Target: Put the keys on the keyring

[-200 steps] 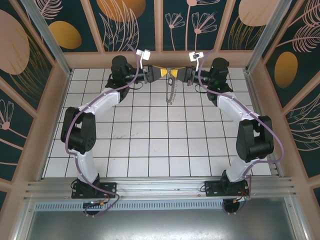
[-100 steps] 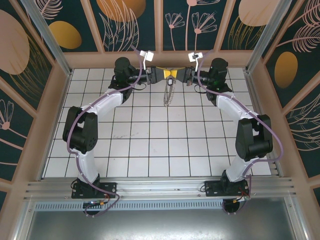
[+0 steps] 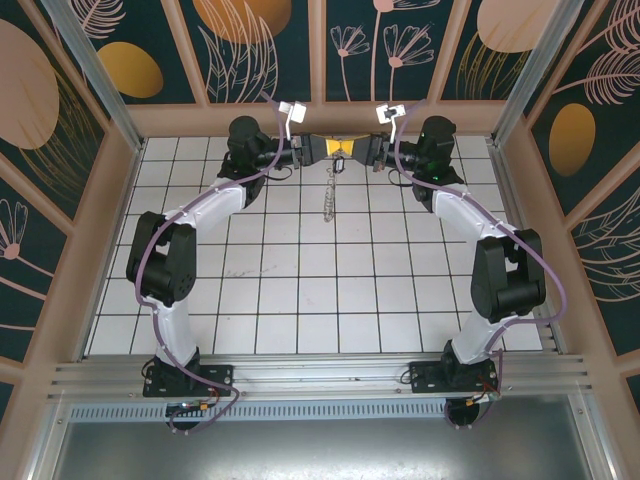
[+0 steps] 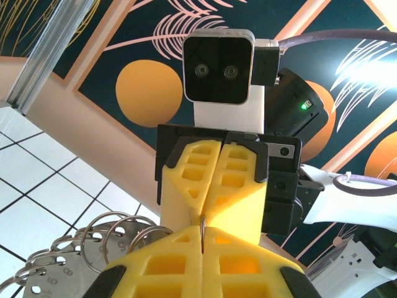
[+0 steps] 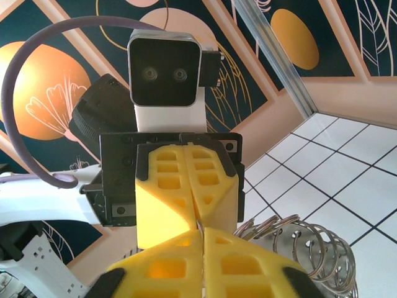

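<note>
The left gripper (image 3: 333, 148) and right gripper (image 3: 350, 148) meet tip to tip, upper centre.
Left clenches the thin grey-brown metal keyring (image 3: 328, 195), which hangs below; right pressed closed, load unclear.

The keyring (image 3: 329, 195) hangs below the left end effector (image 3: 334, 148), tip-to-tip with the right end effector (image 3: 348, 148).

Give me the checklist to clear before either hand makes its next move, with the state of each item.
1. Left hand shut on the wire of the large thin metal keyring fringed with small rings: ok.
2. Right hand gripping the same wire: cannot tell; its yellow fingers stand close together.
3. Hands tip to tip, in line: ok.
4. Keyring hanging below the hands in one strand: ok.
5. Keyring's lower end off the white tiled table: cannot tell.
6. Small dark key threaded on the keyring: cannot tell.
</note>
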You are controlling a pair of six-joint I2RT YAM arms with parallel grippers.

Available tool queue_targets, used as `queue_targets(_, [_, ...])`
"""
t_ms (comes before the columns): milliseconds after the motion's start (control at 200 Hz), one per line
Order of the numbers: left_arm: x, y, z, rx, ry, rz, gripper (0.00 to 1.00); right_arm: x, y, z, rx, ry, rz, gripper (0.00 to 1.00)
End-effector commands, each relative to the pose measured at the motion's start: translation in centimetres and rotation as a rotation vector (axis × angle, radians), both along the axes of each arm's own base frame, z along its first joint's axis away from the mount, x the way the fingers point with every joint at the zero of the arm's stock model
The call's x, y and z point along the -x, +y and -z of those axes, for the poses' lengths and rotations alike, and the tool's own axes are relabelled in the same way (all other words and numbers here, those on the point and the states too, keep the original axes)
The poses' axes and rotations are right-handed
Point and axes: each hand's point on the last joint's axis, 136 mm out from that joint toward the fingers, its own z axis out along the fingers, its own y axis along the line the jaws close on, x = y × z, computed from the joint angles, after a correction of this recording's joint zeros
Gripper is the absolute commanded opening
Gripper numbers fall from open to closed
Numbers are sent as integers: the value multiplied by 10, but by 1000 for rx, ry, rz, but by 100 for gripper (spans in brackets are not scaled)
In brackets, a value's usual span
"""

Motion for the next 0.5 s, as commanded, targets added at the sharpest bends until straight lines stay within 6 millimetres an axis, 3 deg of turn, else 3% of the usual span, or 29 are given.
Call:
queue_targets(0, [9,-2,-16,46,-72,15,0,10,-6,-17,7,-73,22,32])
queue_targets(55, [11,-1,-20,50,-81,16,0,14,-14,-20,9,-87,50,38])
queue_targets(215, [16,1,-30,64,-105,20,0,27,-33,-20,11,-108,108,40])
queue_targets(495, [25,4,-43,78,-129,33,0,33,-43,13,102,-134,276,49])
